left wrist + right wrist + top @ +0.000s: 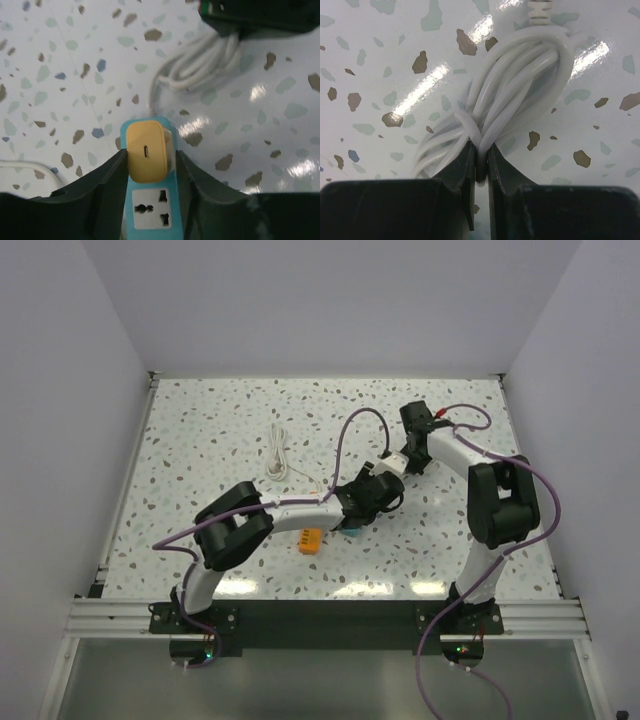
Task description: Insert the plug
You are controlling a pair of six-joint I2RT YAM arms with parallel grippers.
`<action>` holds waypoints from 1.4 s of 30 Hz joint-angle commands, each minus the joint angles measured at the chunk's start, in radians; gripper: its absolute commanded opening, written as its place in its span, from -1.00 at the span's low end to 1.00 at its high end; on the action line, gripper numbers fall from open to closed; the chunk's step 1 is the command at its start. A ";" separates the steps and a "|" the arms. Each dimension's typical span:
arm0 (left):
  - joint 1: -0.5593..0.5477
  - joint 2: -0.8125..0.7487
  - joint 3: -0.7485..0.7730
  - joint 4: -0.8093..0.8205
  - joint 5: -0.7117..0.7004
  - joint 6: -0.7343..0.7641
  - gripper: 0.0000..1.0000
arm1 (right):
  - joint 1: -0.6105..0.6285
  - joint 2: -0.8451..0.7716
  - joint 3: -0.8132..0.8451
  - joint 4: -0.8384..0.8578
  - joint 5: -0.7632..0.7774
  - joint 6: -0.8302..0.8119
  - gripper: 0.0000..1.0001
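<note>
Two grippers busy: our left gripper [150, 161] releases the small yellow-tan blocky plug [146, 150] directly over the flat teal plastic power strip [150, 209], at its cord end. Just beyond that strip, our right gripper [480, 150] pinches shut on the coiled white cable [520, 85].

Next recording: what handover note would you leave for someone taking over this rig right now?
The left gripper is opening around the plug, which stands upright on the far socket of the blue strip.
The right gripper is shut on the coiled white cable.
Done: plug picked up and placed at the socket.
Left: full seating cannot be told; probably press home.
</note>
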 commanded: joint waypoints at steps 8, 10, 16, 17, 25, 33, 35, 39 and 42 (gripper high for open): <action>0.030 -0.043 -0.038 -0.137 0.157 0.037 0.36 | -0.008 0.045 0.107 -0.021 -0.002 0.014 -1.00; 0.040 -0.096 -0.064 -0.123 0.176 0.047 0.60 | -0.009 0.051 0.127 -0.021 -0.005 0.018 -1.00; 0.069 -0.279 -0.096 -0.149 0.189 0.041 0.95 | -0.020 0.096 0.205 -0.016 -0.006 0.034 -1.00; 0.073 -0.332 -0.108 -0.158 0.190 0.037 1.00 | -0.023 0.108 0.222 -0.019 -0.007 0.034 -1.00; 0.197 -0.428 -0.111 -0.350 0.476 -0.074 1.00 | -0.040 0.180 0.373 -0.021 0.057 -0.046 -1.00; 0.204 -0.450 -0.170 -0.448 0.597 -0.022 0.86 | -0.041 0.145 0.304 0.062 0.070 -0.273 -0.65; 0.204 -0.442 -0.159 -0.496 0.620 -0.027 0.83 | -0.043 0.124 0.281 0.090 0.059 -0.304 -0.34; 0.204 -0.440 -0.133 -0.550 0.672 -0.032 0.79 | -0.043 0.087 0.236 0.137 0.033 -0.393 0.73; 0.204 -0.408 -0.104 -0.602 0.707 -0.061 0.69 | -0.041 0.059 0.233 0.139 0.031 -0.433 0.92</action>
